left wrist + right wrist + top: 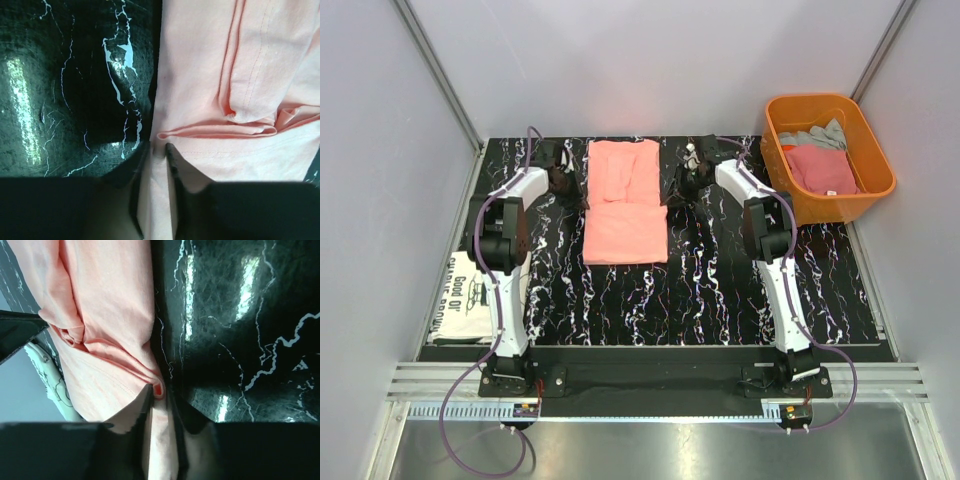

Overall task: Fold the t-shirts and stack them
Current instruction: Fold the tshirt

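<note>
While the fold is under way: the salmon-pink t-shirt (625,205) lies flat on the counter (740,290), well to the left of the orange tub (830,208). Its sides are turned in to make a long strip, with a crease across the middle.
Done so far: as I judge it, only the white t-shirt (470,300) with black lettering looks folded and set aside. It sits at the counter edge farthest left of the tub.
Left to do: finish and stack the salmon one, then fold the deeper pink t-shirt (823,170) and the grey t-shirt (815,137), both inside the tub.
Left claw (157,147): narrowed to a slit, pinching the shirt's edge on the side away from the tub, just by the crease.
Right claw (159,390): likewise drawn in onto the cloth, at the edge facing the tub.
Arm pose: both arms reach forward with elbows raised. The wrists are turned inward and low over the counter, mirroring each other.
</note>
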`<action>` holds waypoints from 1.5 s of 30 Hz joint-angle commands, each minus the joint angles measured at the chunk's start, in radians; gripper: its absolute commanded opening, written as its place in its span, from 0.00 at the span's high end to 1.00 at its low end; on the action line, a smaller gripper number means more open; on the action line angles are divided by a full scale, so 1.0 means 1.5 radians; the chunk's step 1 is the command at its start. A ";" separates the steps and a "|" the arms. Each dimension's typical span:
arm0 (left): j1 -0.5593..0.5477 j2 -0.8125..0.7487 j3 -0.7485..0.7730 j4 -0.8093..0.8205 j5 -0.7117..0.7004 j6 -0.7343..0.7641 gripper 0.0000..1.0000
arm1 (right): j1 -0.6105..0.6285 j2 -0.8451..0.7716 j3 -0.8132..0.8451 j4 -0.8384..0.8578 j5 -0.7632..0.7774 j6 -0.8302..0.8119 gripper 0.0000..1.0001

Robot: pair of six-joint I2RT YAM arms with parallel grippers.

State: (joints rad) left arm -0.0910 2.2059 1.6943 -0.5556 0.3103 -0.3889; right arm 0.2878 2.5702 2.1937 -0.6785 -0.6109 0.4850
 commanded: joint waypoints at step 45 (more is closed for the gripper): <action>-0.047 -0.310 -0.357 0.150 0.164 -0.131 0.74 | 0.112 -0.243 -0.198 -0.014 -0.033 0.041 0.46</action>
State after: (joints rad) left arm -0.1795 1.6882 1.1934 -0.4412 0.4667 -0.5369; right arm 0.3847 2.2131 1.9789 -0.8715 -0.5007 0.4442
